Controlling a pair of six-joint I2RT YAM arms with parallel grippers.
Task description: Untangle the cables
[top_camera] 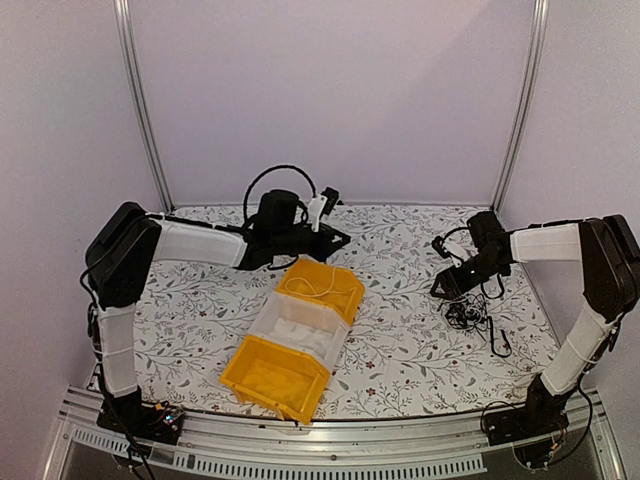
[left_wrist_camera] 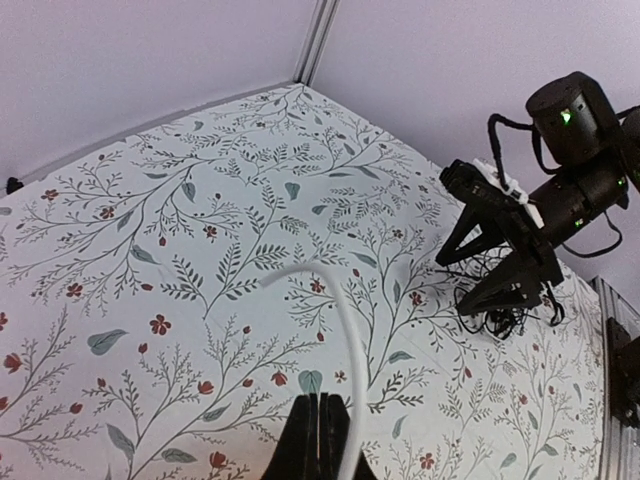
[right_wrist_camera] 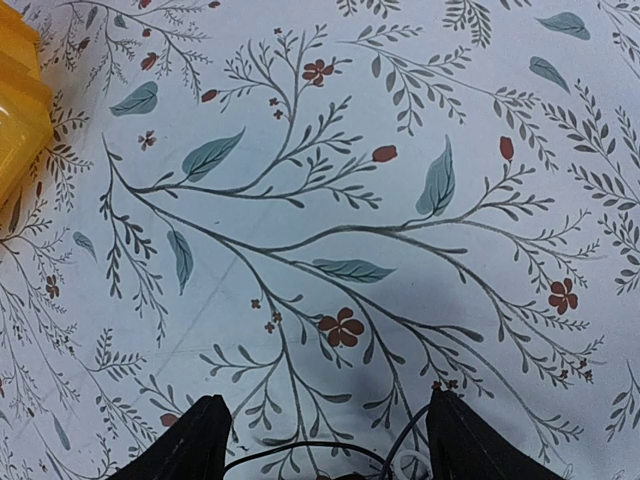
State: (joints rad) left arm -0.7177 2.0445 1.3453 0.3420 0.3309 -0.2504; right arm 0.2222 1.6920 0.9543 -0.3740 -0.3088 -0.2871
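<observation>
Reaching out to the far middle of the white table with the leaf and flower pattern (top_camera: pixel 400 340) with the left arm. Squeezing the left gripper (left_wrist_camera: pixel 320 425) tight shut on a thin cream-white cable (left_wrist_camera: pixel 352 340), with that cable curving up and away from the black fingers in a bendy arc. Showing, in the top view, a thin pale line looping over the far yellow plastic bin (top_camera: pixel 340 275), just below that gripper. Sitting in a slanted row in the middle of the table: that far yellow bin, then a see-through plastic bin (top_camera: pixel 270 315) with white stuff inside, then a near yellow plastic bin (top_camera: pixel 285 395), all touching side by side. Hanging the right gripper (top_camera: pixel 450 288) over the right side of the table, with both fingers spread wide and gripping nothing. Lying on the table just under and beside that gripper: a small tangled bunch of thin black cables (top_camera: pixel 467 315), with one black strand running off toward the near edge. Showing the two black fingertips (right_wrist_camera: pixel 205 445) at the bottom of the right wrist view, well apart, with a thin black loop of cable lying on the table between them. Lying well apart from each other: the pale cable by the bins and the black bunch on the right.
</observation>
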